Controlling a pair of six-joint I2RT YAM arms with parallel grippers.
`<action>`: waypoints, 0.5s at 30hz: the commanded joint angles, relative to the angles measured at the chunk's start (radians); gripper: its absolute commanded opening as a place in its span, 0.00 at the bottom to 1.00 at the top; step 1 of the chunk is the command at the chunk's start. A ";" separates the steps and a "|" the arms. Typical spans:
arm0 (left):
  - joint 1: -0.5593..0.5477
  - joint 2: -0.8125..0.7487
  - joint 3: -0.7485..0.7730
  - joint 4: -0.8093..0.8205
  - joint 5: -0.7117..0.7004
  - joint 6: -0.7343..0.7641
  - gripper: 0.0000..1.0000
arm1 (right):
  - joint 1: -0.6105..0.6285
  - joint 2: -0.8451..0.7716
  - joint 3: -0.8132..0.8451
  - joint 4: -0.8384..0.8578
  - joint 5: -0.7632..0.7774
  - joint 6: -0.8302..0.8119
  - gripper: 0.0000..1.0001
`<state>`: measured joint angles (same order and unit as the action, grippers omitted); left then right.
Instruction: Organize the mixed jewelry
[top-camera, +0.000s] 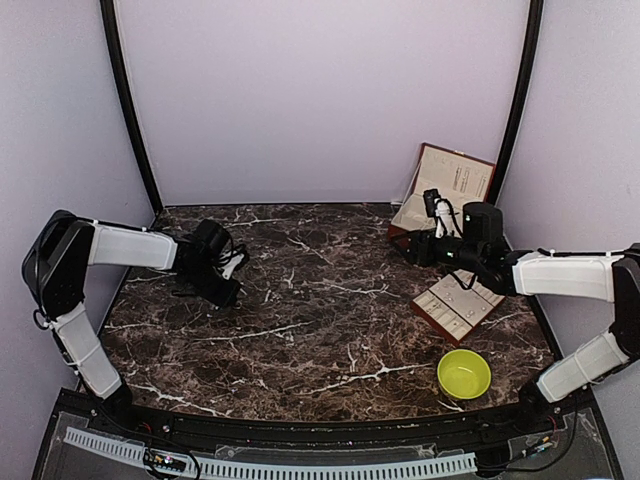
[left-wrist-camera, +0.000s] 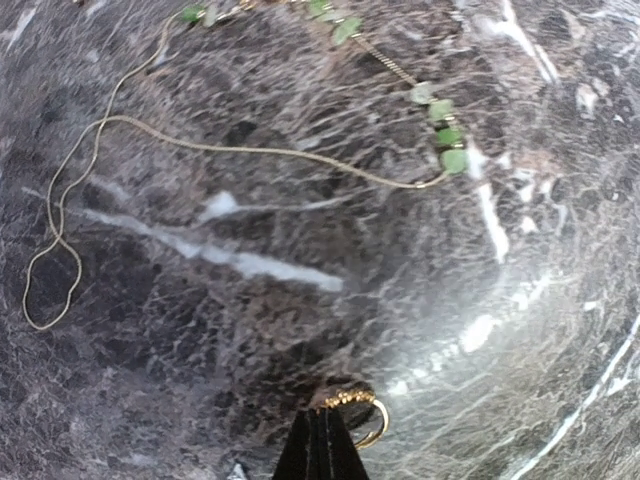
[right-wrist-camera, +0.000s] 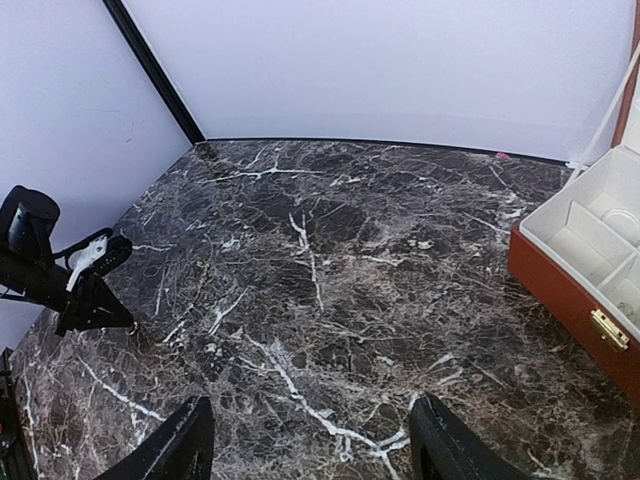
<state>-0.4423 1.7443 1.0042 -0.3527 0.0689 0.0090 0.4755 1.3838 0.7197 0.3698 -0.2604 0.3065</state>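
Note:
My left gripper (left-wrist-camera: 322, 428) is shut, its black tips pinching a small gold ring (left-wrist-camera: 374, 418) with a beaded top, close to the marble. A thin gold chain (left-wrist-camera: 95, 140) with green beads (left-wrist-camera: 446, 128) lies looped on the marble beyond it. In the top view the left gripper (top-camera: 226, 291) points down at the table's left side; the jewelry is too small to see there. My right gripper (right-wrist-camera: 315, 452) is open and empty, hovering over bare marble next to the box (right-wrist-camera: 575, 290). It shows in the top view (top-camera: 414, 250) at the right.
A reddish-brown box (top-camera: 442, 190) with cream lining stands open at the back right. A cream compartment tray (top-camera: 456, 306) lies in front of it. A yellow-green bowl (top-camera: 464, 373) sits at the near right. The left arm (right-wrist-camera: 60, 275) shows in the right wrist view.

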 joint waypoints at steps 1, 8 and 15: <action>-0.064 -0.085 -0.016 0.047 0.031 0.039 0.00 | 0.039 0.026 0.041 0.027 -0.046 0.041 0.68; -0.200 -0.147 0.006 0.118 0.008 0.080 0.00 | 0.116 0.178 0.175 -0.064 -0.167 0.077 0.59; -0.293 -0.206 -0.016 0.257 0.077 0.166 0.00 | 0.172 0.271 0.210 -0.026 -0.374 0.226 0.53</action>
<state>-0.6937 1.6085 0.9993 -0.2058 0.1017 0.1024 0.6189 1.6203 0.9031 0.3019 -0.4763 0.4187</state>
